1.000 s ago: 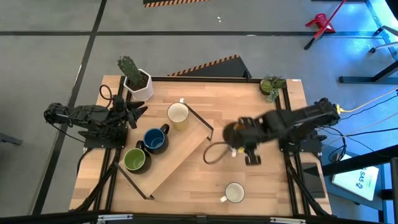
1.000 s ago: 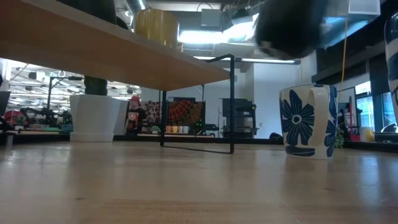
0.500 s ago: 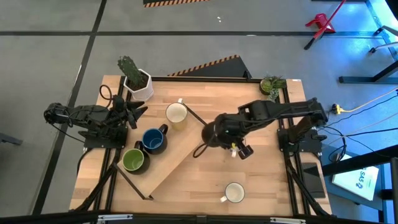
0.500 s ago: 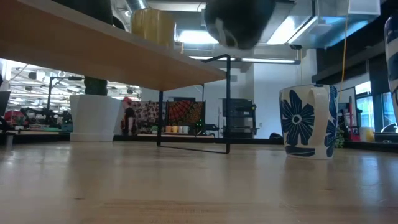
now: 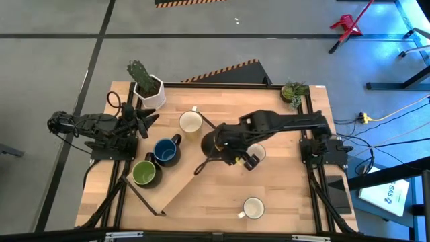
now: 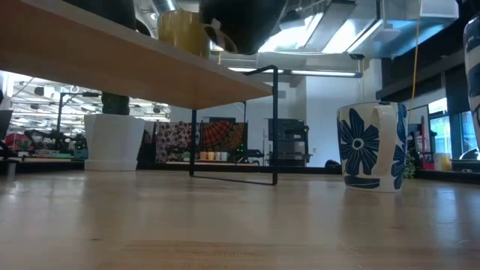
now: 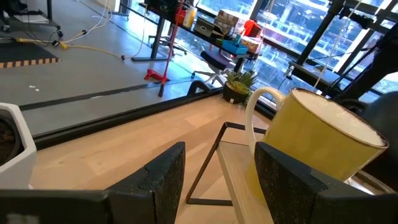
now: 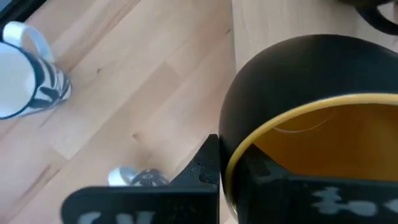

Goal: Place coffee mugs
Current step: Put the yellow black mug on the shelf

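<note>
Pale wooden table (image 5: 282, 202) viewed from overhead, with a slanted wooden shelf (image 5: 195, 178) on a thin black frame running from its centre toward 7 o'clock. Right arm reaches in from 3 o'clock to the centre; the right gripper (image 5: 232, 153) is clamped on the rim of a black mug (image 5: 213, 143) with a yellow-orange interior, held above the shelf's upper end. Left arm waits at 9 o'clock, the left gripper (image 5: 149, 119) with fingers apart, clasping nothing. On the shelf side, from 11 toward 8 o'clock: yellow mug (image 5: 191, 124), dark blue mug (image 5: 166, 150), green mug (image 5: 146, 173). White mug (image 5: 252, 208) stands on the bare tabletop at 5 o'clock, well apart from the others. Cactus pot (image 5: 149, 87) sits at the 11 o'clock corner; a small green plant (image 5: 293, 91) at the 1 o'clock corner.
</note>
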You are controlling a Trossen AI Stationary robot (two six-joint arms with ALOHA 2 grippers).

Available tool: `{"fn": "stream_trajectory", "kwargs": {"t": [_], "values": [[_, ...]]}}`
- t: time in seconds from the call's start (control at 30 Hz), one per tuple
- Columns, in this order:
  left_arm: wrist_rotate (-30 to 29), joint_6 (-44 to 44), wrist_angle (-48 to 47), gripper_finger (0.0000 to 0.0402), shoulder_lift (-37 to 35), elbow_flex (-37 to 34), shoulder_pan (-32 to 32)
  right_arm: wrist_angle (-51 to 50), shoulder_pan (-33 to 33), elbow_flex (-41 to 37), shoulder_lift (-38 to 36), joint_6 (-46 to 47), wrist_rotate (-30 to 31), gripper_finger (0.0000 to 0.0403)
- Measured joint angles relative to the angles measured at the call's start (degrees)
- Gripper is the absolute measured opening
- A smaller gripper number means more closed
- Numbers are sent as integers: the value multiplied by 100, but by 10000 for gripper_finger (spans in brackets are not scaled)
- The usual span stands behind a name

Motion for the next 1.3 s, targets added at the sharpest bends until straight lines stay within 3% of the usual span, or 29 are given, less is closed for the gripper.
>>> {"fn": "stream_trajectory", "kwargs": {"t": [0.83, 1.3], "values": [[4, -6, 8, 188, -2, 0, 1, -168, -142, 45, 351, -111, -108, 1], [4, -6, 13, 188, -2, 0, 2, 32, -140, 45, 348, -104, 51, 59]]}}
